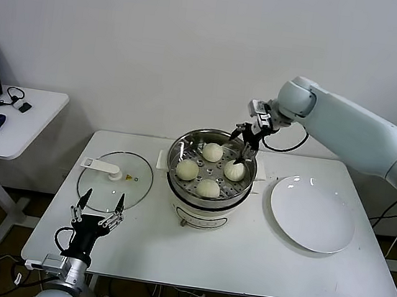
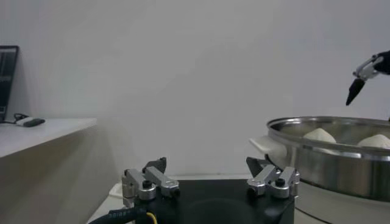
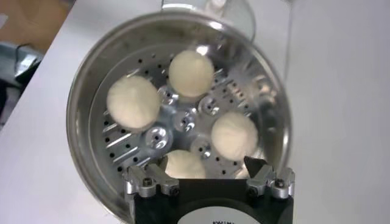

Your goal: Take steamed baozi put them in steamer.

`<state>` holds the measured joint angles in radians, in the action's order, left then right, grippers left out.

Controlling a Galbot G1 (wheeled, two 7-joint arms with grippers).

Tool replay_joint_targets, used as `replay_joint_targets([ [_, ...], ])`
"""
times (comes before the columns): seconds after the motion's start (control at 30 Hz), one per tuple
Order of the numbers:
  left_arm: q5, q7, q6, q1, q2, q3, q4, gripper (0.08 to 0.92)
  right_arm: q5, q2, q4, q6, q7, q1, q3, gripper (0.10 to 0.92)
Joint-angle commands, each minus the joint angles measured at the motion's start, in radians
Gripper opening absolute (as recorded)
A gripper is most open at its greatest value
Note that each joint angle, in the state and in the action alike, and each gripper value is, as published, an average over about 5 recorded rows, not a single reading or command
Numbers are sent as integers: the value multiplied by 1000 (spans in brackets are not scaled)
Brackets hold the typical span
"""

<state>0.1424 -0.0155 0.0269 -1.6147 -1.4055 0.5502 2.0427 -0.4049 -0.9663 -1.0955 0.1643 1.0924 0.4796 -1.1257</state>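
All four baozi are seen in the steamer, spaced around its perforated floor and apart from one another; the plate to the right is bare. The placing is judged finished, so the step in hand is taken to be the withdrawal of the right gripper.

To do this well, the gripper should be lifted straight up until the fingertips are above the rim before any sideways travel is begun. The nearest bun, on the right side of the basket, lies just below the fingertips, so a slanted exit could nudge it or catch the steel wall. The fingers are best kept spread while rising.

The right arm is reached in from the right, bent down at the wrist, with the gripper held over the far right edge of the basket. Its fingers are parted and nothing is held between them.

The left gripper is parked at the near left of the table, beside the lid, fingers spread wide and empty.
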Motion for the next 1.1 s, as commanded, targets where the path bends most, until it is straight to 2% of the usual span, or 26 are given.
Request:
replay_joint_targets([
  [0.03, -3, 0, -1, -1, 0, -1, 2, 823, -9, 208, -162, -13, -141, -100, 239, 823],
  [0.4, -18, -5, -2, 6, -6, -7, 0, 823, 13, 462, -422, -26, -459, -600, 763, 823],
  [0.53, -27, -8, -4, 13, -12, -15, -5, 823, 9, 498, -479, -60, -538, -798, 934, 823],
  [0.67, -42, -16, -2, 17, -17, -22, -6, 823, -5, 442, -529, -67, -633, -1070, 1226, 823],
  [0.83, -49, -22, 5, 17, -17, -22, -5, 823, -2, 297, -590, -134, -754, -1378, 1528, 823],
  [1.1, -69, -30, 26, 30, -12, -7, -19, 823, 8, 50, -661, -288, -881, -1691, 1741, 823],
])
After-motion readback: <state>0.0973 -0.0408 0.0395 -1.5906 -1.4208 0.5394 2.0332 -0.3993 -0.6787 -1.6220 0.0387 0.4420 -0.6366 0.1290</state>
